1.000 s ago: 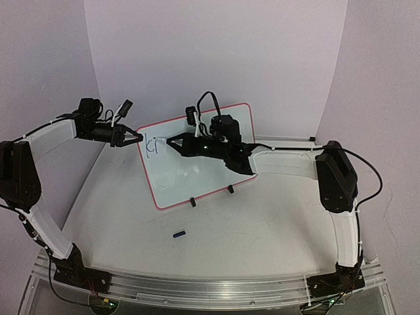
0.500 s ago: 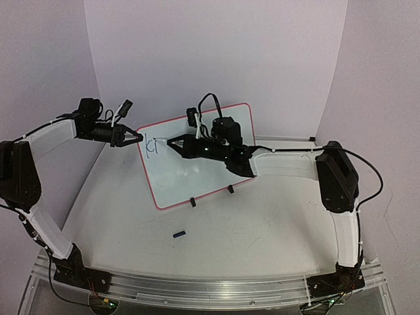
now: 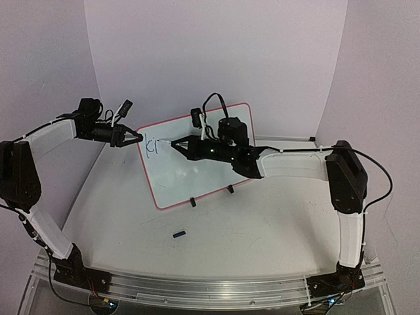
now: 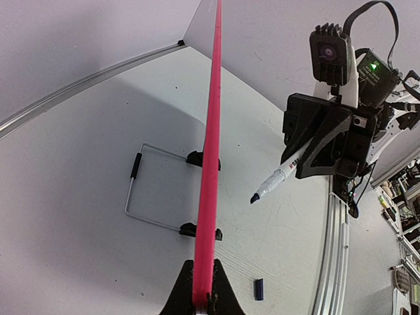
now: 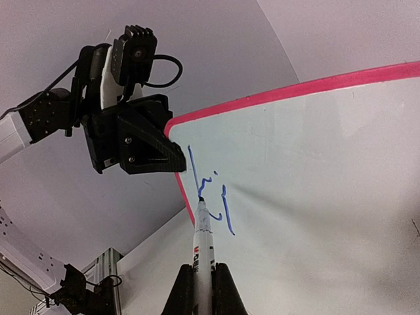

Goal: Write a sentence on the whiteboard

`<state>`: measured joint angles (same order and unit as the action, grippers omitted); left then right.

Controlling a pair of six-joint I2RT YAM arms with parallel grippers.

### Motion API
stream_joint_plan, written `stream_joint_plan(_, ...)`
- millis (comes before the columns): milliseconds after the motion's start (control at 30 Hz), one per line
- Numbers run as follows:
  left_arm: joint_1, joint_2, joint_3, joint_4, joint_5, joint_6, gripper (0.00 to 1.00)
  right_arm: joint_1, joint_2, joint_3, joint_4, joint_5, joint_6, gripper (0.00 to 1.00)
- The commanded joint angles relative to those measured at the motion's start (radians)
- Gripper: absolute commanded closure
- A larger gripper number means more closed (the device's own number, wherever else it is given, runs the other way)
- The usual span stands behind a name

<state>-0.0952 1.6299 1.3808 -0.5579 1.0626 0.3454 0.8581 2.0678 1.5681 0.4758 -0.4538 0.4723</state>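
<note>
The whiteboard [image 3: 203, 180] stands tilted on two black feet at mid-table, red rim all round. My left gripper [image 3: 138, 137] is shut on its left rim; the left wrist view shows the rim [image 4: 211, 164] edge-on between the jaws. My right gripper [image 3: 173, 142] is shut on a white marker pen [image 5: 203, 246] whose tip points at the board's upper left. Of the sentence, only a few blue strokes like "ki" [image 5: 211, 190] show there. The tip sits at the "k" strokes; the left wrist view shows the pen [image 4: 279, 178] a little off the board.
A small dark pen cap [image 3: 178, 233] lies on the table in front of the board, and it also shows in the left wrist view [image 4: 258, 289]. A wire stand [image 4: 139, 190] props the board from behind. Purple walls close in the back and sides.
The right arm's elbow has shifted right and its wrist has turned a little, with the pen tip staying by the blue strokes. The left arm and the board have not moved.
</note>
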Motion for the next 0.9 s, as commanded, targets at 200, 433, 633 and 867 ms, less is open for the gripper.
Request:
stream_joint_plan(200, -0.009, -0.027, 0.013, -0.057, -0.055, 0.036, 1.00, -0.001, 0.022, 0.023, -0.041, 0.012, -0.023, 1.00)
stream_joint_plan(433, -0.009, -0.028, 0.012, -0.057, -0.056, 0.036, 1.00, -0.002, 0.038, 0.033, -0.055, 0.023, -0.025, 1.00)
stream_joint_plan(633, -0.009, -0.027, 0.013, -0.057, -0.056, 0.037, 1.00, -0.001, 0.051, 0.041, -0.066, 0.024, -0.024, 1.00)
stream_joint_plan(867, -0.009, -0.026, 0.014, -0.059, -0.059, 0.037, 1.00, -0.001, 0.058, 0.047, -0.074, 0.033, -0.027, 1.00)
